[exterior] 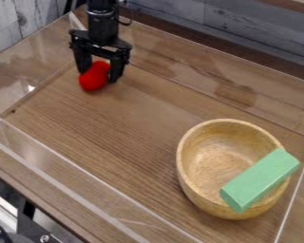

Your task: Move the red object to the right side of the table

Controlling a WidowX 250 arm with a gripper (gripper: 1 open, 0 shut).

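Strawberry [91, 79], the red object, sat at about ten o'clock on the table [129, 142], far from the right side, so nothing of the move counted as done. Straddled by the gripper [99, 68], which pointed straight down with jaws spread wide, one finger to each side of the toy; not yet clamped, and no telling whether a finger brushed it. Judged to be at the grasp stage: closing, lifting, carrying and setting down all left. Bounded by low clear walls [15, 133] on every side; the one at nine o'clock ran close beside the toy, the one at twelve o'clock lay just behind the arm, leaving little slack in those directions. Toward three o'clock, a broad stretch of bare wood lay open through the middle. Down at five o'clock stood a wooden bowl [199, 166] with a green block [260, 178] leaning across its rim, taking up much of the near right corner. Best free ground on the right seemed to lie at about two to three o'clock, beyond the bowl and short of the right wall. A carry along the far half of the table would probably have cleared the bowl altogether; a lower, nearer path risked clipping its rim or nudging the block. Small and rounded as it was, the toy might have rolled or slipped out if pinched off centre.
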